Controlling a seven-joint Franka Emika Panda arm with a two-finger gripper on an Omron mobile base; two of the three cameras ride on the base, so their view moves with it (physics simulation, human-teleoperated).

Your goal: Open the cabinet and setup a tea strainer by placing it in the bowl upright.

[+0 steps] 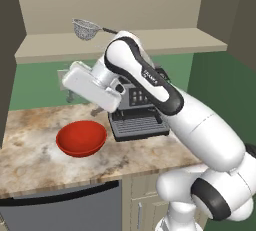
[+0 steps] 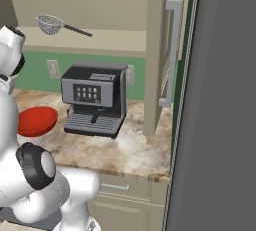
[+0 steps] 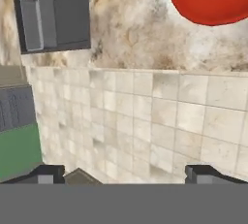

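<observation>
Right base view shows the cabinet point(image 2: 157, 55) door swung open; jaws wide

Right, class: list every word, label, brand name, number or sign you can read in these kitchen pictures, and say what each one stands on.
No readable text anywhere.
Coffee machine: its front panel carries a row of small orange marks, too small and blurred to read.
Arm: a small dark mark on its upper link in the left base view, too blurred to read.

Cabinet point(image 2: 156, 50) doors swung open; silver mesh tea strainer point(image 1: 86, 28) sits on its shelf, far above the empty red bowl point(image 1: 81, 138) on the counter.
</observation>
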